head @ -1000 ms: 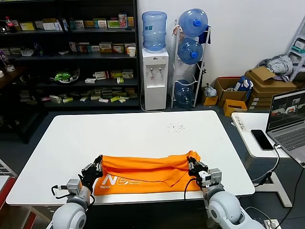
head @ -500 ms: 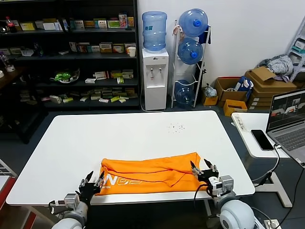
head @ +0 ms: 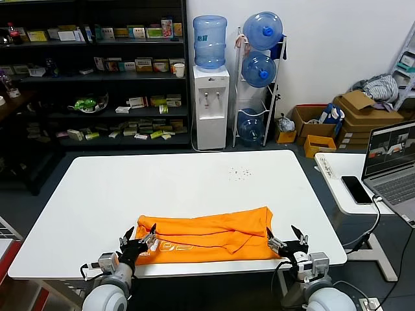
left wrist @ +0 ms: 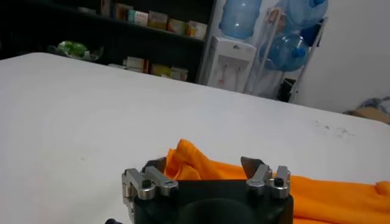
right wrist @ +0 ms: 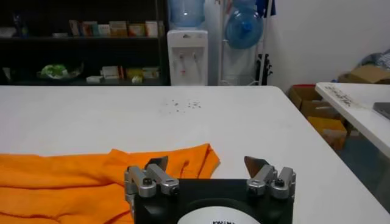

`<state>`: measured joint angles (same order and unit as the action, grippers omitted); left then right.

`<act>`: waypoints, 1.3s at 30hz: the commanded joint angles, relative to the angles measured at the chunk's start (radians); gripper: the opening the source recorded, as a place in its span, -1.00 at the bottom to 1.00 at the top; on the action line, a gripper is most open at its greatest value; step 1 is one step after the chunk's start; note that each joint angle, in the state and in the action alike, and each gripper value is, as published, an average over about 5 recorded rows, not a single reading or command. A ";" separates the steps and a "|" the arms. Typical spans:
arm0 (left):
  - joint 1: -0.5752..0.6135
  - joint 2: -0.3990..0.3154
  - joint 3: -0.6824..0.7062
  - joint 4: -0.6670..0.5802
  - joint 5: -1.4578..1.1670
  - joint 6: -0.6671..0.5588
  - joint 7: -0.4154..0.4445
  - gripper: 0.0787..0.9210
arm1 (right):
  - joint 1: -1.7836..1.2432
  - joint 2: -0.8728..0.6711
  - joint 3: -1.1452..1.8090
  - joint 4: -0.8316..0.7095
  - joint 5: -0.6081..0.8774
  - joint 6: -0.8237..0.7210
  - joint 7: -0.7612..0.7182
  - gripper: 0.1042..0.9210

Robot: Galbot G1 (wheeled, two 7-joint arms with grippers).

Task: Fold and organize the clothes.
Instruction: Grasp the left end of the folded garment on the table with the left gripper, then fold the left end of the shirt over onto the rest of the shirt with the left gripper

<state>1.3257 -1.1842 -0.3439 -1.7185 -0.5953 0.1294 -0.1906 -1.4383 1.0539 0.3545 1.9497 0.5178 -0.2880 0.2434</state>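
- While both arms sit low at the near edge of the white table (head: pixel 194 188), the left gripper (head: pixel 138 241) has its fingers spread apart, holding nothing, right at the near left corner of the orange T-shirt (head: pixel 207 234).
- Seen from the left wrist, that gripper (left wrist: pixel 207 173) has the shirt's bunched corner (left wrist: pixel 201 163) just beyond its open fingertips.
- On the other side, the right gripper (head: pixel 288 243) also stands open and empty, just off the shirt's near right corner.
- From the right wrist, its fingers (right wrist: pixel 207 172) frame the cloth's pointed end (right wrist: pixel 183 161), which lies just ahead of them.
- Between the two grippers the T-shirt lies folded into a long flat band, with white lettering (head: pixel 170 246) showing beside the left gripper.
- Beyond the shirt, a scatter of small dark specks (head: pixel 240 172) marks the tabletop.
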 commanded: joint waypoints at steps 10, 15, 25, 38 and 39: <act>-0.053 -0.036 0.031 0.133 0.042 -0.032 -0.030 0.33 | -0.035 0.025 0.023 0.002 -0.018 0.001 -0.002 0.76; -0.045 -0.042 0.024 0.132 0.051 -0.033 -0.053 -0.02 | -0.035 0.026 0.023 -0.003 -0.017 0.003 -0.001 0.76; -0.025 -0.013 -0.029 0.102 0.053 -0.043 -0.059 -0.70 | -0.035 0.040 0.021 -0.006 -0.018 0.009 0.003 0.76; 0.081 0.381 -0.375 0.147 0.064 -0.043 0.014 -0.88 | -0.025 0.055 0.016 -0.009 -0.013 0.028 0.006 0.76; 0.090 0.400 -0.396 0.165 0.077 -0.044 0.019 -0.88 | -0.022 0.058 0.013 -0.012 -0.013 0.029 0.006 0.76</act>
<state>1.3395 -1.0659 -0.4868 -1.6256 -0.5474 0.0897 -0.2106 -1.4686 1.1033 0.3750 1.9452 0.5046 -0.2634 0.2482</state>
